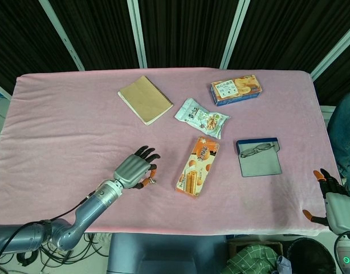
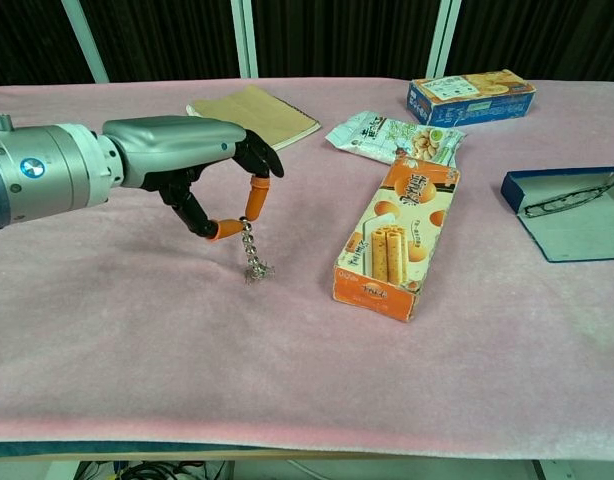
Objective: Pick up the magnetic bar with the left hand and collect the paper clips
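My left hand (image 2: 202, 165) hovers over the pink table (image 2: 107, 330), left of the orange biscuit box. Its thumb and a finger pinch the small magnetic bar (image 2: 247, 230). A bunch of metal paper clips (image 2: 255, 266) hangs from the bar's tip, and its lower end touches the cloth. In the head view the left hand (image 1: 135, 170) sits near the table's front, with the paper clips (image 1: 151, 181) at its fingertips. No loose clip shows on the cloth. My right hand (image 1: 333, 200) stays off the table's front right corner, holding nothing, with its fingers apart.
An orange biscuit box (image 2: 397, 240) lies just right of the clips. Behind it are a snack bag (image 2: 392, 135), a tan notebook (image 2: 255, 110) and a blue-orange box (image 2: 472, 95). An open blue case with glasses (image 2: 567, 210) sits at the right.
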You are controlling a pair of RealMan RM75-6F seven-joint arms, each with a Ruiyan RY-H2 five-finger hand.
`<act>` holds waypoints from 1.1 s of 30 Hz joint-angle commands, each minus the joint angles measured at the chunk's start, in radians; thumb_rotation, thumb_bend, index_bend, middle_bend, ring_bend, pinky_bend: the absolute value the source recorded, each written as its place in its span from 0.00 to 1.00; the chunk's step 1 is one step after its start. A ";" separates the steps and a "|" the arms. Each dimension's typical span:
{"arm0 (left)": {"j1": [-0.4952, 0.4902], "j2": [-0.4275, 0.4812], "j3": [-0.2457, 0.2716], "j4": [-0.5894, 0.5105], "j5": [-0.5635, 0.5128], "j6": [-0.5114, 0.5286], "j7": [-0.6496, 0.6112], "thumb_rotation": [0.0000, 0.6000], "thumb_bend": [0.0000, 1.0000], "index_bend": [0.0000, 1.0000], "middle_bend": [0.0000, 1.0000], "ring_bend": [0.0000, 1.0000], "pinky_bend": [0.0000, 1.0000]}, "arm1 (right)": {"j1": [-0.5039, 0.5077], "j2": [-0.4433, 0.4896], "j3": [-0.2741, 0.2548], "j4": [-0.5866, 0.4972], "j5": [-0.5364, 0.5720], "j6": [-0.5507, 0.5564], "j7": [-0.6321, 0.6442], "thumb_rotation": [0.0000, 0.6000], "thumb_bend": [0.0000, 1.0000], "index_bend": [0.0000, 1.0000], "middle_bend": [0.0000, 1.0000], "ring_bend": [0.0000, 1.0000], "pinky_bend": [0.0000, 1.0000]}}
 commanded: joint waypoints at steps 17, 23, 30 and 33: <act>-0.004 -0.013 0.013 0.045 -0.012 0.007 -0.006 1.00 0.43 0.56 0.15 0.00 0.00 | 0.000 0.000 0.000 -0.001 -0.001 0.001 -0.001 1.00 0.08 0.00 0.00 0.07 0.18; -0.001 -0.012 0.011 0.046 0.004 0.019 -0.023 1.00 0.43 0.56 0.15 0.00 0.00 | 0.000 0.000 0.000 -0.001 -0.001 0.000 0.000 1.00 0.08 0.00 0.00 0.07 0.18; 0.004 -0.015 0.008 0.063 0.015 0.025 -0.048 1.00 0.43 0.56 0.15 0.00 0.00 | 0.000 0.000 -0.001 -0.002 0.000 0.000 0.000 1.00 0.08 0.00 0.00 0.07 0.18; 0.007 -0.016 0.007 0.074 0.016 0.027 -0.059 1.00 0.43 0.56 0.15 0.00 0.00 | 0.000 0.000 0.000 -0.002 0.000 0.000 0.000 1.00 0.08 0.00 0.00 0.07 0.18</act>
